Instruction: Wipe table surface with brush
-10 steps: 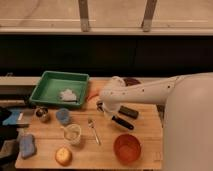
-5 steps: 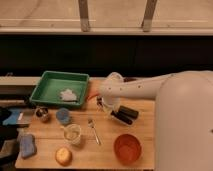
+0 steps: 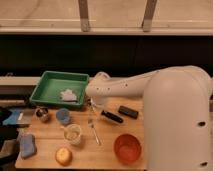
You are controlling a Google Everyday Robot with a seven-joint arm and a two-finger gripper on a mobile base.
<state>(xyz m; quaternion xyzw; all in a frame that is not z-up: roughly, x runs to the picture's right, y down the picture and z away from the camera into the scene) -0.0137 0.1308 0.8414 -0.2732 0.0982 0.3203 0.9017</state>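
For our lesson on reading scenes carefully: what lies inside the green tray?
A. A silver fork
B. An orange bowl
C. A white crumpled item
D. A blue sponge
C: a white crumpled item lies in the green tray; the gripper is beside the tray, above the table surface.

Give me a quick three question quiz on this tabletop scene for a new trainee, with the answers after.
1. True or false: the brush lies inside the green tray.
2. What lies nearest the orange bowl: fork, blue sponge or green tray?
3. Where is the gripper?

Key:
1. False; it is held in the gripper, above the table surface.
2. The fork.
3. Right of the tray, holding the brush's near end.
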